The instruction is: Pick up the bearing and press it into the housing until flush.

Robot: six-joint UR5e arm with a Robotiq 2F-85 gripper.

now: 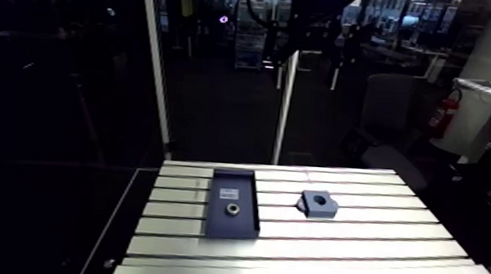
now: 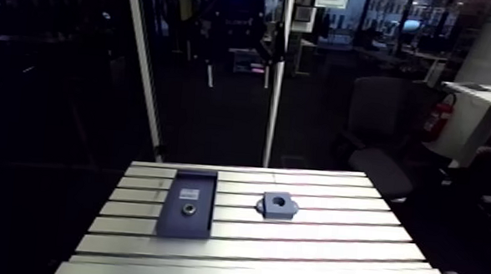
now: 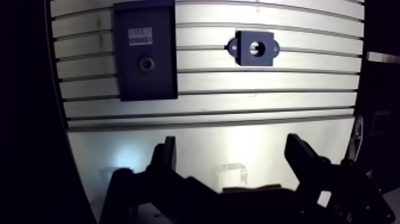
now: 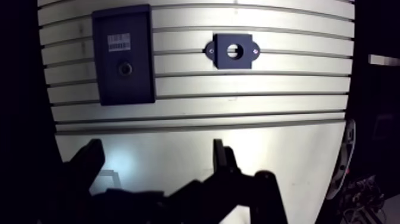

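Note:
A small ring-shaped bearing (image 3: 146, 63) lies flat in a dark rectangular tray (image 3: 146, 83) on the slotted table (image 1: 358, 240). Beside the tray, a short gap away, sits the dark housing block (image 3: 266, 56) with a round bore in its middle and a screw ear at each side. In the arm view the bearing (image 1: 231, 207) and the housing (image 1: 310, 207) rest side by side near the table's far half. My gripper (image 3: 231, 146) hovers high over the smooth near strip of the table, well short of both parts. Its fingers (image 3: 168, 152) stand wide apart with nothing between them.
A white label (image 3: 141, 37) is stuck in the tray beyond the bearing. A white upright post (image 1: 285, 108) rises behind the table's far edge. Beyond the tray's outer side the table ends in a dark drop.

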